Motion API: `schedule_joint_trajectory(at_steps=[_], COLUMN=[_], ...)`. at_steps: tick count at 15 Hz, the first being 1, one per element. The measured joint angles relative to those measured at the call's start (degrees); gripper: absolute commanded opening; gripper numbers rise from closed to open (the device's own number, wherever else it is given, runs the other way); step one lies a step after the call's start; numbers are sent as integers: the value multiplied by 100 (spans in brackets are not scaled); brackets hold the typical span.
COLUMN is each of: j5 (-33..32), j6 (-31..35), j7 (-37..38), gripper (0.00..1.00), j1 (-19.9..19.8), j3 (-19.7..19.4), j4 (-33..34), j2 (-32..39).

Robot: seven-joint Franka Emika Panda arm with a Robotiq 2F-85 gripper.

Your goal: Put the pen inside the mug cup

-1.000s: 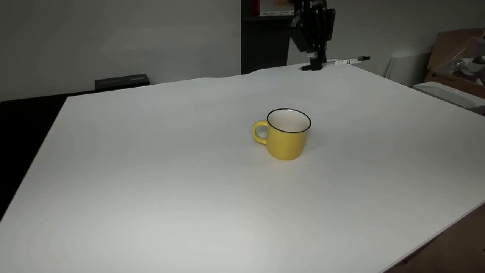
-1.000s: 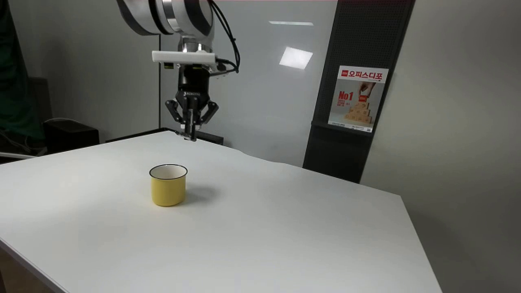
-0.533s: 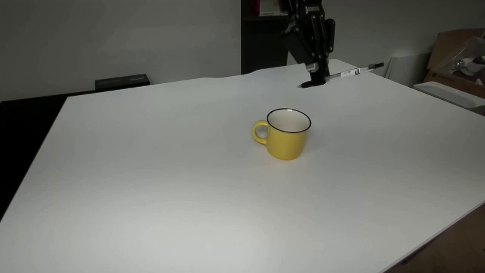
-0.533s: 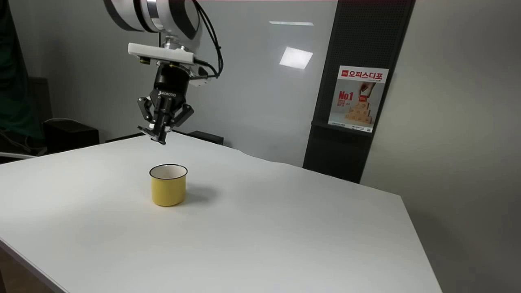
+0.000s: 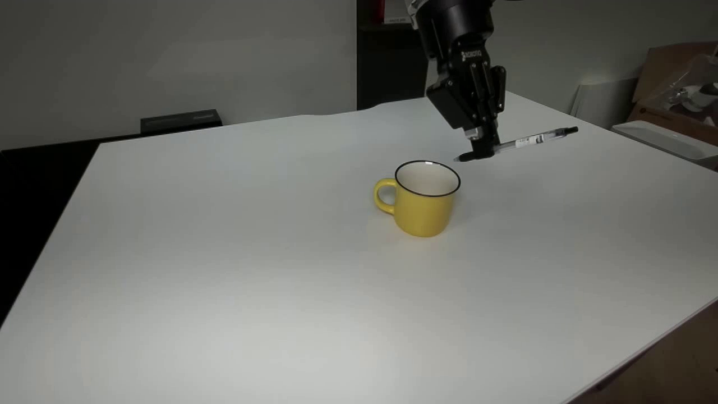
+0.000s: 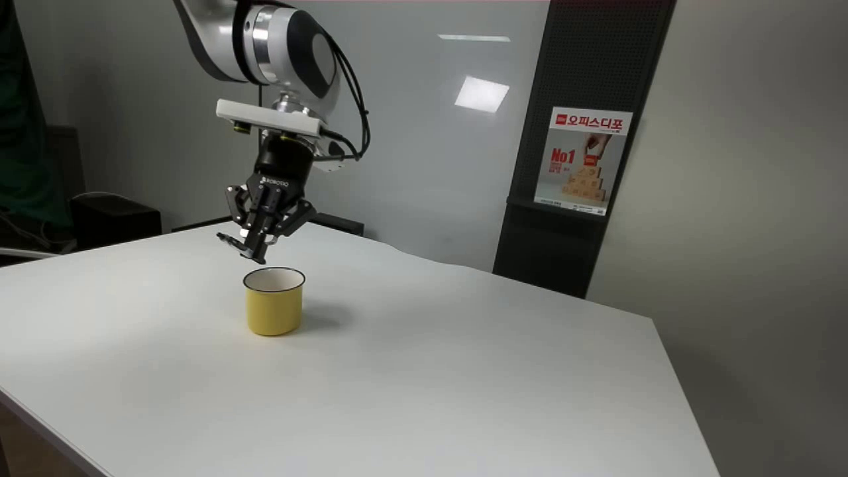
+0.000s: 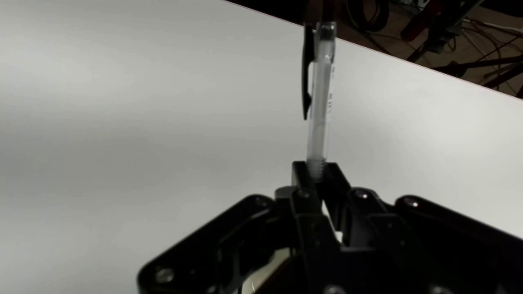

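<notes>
The yellow mug stands upright on the table with its dark rim and pale inside showing. Its handle points left in that exterior view. The mug also shows in an exterior view with the handle hidden. My gripper is shut on the pen, a clear stick with black ends. The pen is held nearly level, slightly tilted, above the table, its tip close beside the mug's rim. In an exterior view the fingertips show just above and behind the rim. In the wrist view the pen sticks out from between the fingers.
The white table bears the mug. A black box lies past its far edge. A cardboard box and a white tray stand beyond its right edge. A poster hangs behind. Cables lie beyond the table edge.
My gripper has carried the pen from the table's far end toward the mug and has tilted over. The pen's tip is now close to the rim. The mug has not moved.
</notes>
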Motion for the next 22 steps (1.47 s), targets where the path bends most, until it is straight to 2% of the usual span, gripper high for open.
schedule_joint_trajectory(at_steps=[10,22], j5=[189,189], j6=[14,-183], j7=[-95,-330], gripper=[3,3], j1=[-174,-159], j3=[-3,53], j4=[400,1605], j2=[552,1508])
